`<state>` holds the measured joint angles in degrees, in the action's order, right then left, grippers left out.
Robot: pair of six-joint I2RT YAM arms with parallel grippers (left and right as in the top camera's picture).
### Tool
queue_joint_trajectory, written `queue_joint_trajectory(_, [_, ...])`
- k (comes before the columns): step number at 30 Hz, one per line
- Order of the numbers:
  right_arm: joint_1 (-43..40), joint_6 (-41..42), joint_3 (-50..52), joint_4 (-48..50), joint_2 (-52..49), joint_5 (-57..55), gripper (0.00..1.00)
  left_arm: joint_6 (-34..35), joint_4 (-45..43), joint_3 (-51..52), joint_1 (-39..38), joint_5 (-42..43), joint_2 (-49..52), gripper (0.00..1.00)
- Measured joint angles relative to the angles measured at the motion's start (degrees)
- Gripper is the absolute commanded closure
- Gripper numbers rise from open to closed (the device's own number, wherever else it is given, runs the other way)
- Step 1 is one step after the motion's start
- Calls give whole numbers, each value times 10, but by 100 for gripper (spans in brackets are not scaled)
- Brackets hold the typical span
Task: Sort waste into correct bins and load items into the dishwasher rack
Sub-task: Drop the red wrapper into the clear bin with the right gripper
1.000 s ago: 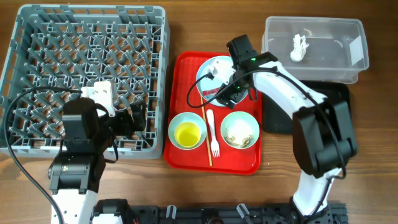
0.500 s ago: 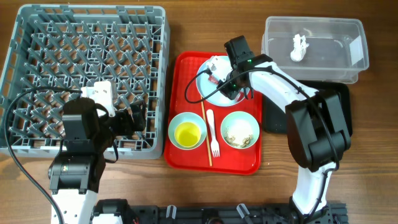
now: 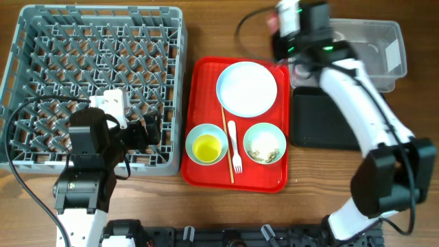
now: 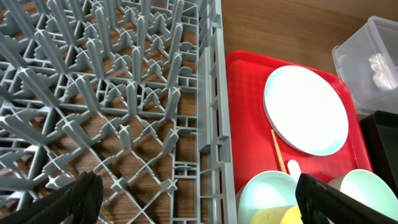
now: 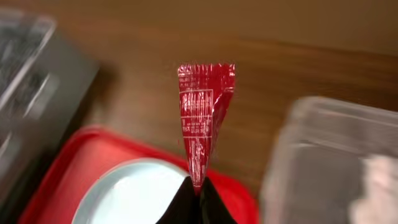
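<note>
Right claw [image 5: 198,191]: clamped on the red sachet wrapper [image 5: 204,106], held clear of the bench [image 5: 155,37].
Left claw [image 4: 199,202]: spread wide, dishwasher rack [image 4: 124,93] beneath.

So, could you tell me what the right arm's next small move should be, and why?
Probably shift the right gripper sideways over the clear tub before opening: it pinches the red wrapper beside the tub, not over it, and the tub holds a white scrap.

Red wrapper [image 5: 205,118], pale print; white plate [image 3: 247,88]; red tray [image 3: 199,82]; grey rack [image 3: 103,10]; yellow liquid [image 3: 206,147].
</note>
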<state>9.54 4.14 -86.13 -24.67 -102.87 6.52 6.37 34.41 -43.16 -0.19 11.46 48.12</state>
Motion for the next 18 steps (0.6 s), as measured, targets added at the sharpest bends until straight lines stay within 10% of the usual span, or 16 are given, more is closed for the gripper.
queue_joint_trajectory(3, [-62,91,0,14,-1,-14,85,0,0,0,0,0,0,0])
queue_joint_trajectory(7, [-110,152,0,22,-7,-21,28,0,0,0,0,0,0,0])
queue_joint_trajectory(8, [-116,159,0,23,-12,-21,0,0,0,0,0,0,0,0])
queue_joint_trajectory(18, [-128,123,5,-73,36,44,0,0,0,0,0,0,0,0])
